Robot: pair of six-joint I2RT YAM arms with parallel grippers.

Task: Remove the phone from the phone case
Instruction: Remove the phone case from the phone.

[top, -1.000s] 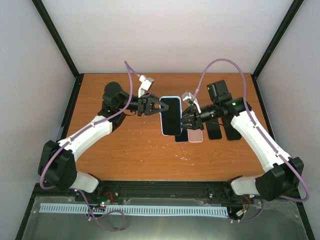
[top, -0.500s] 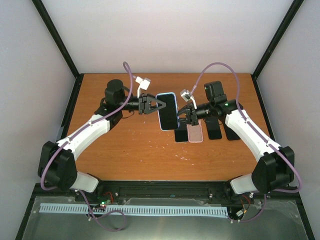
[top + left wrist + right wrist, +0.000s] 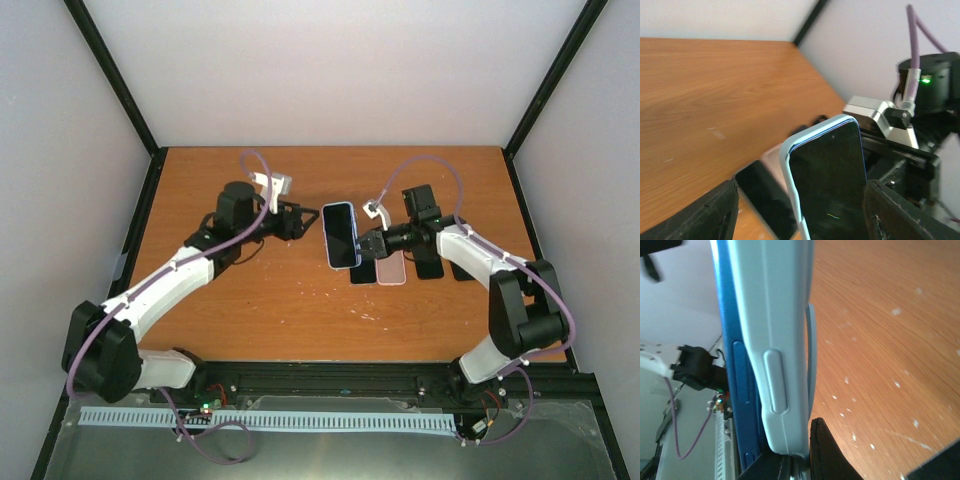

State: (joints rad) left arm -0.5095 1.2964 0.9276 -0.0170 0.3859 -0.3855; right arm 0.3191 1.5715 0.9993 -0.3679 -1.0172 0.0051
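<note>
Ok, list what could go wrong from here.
1. Only the right gripper pinches the phone, by one edge. The left gripper is open and apart from it, so the phone may twist or slip.
2. If it drops, it would likely hit the other phones lying on the table beneath.

On the orange-brown wooden table, a flat pink rectangular slab lies between flat black rectangular slabs.

No text, brand, number or sign can be read in any view. The phone shows only a dark, blank screen, and the light blue phone case has no legible mark.
</note>
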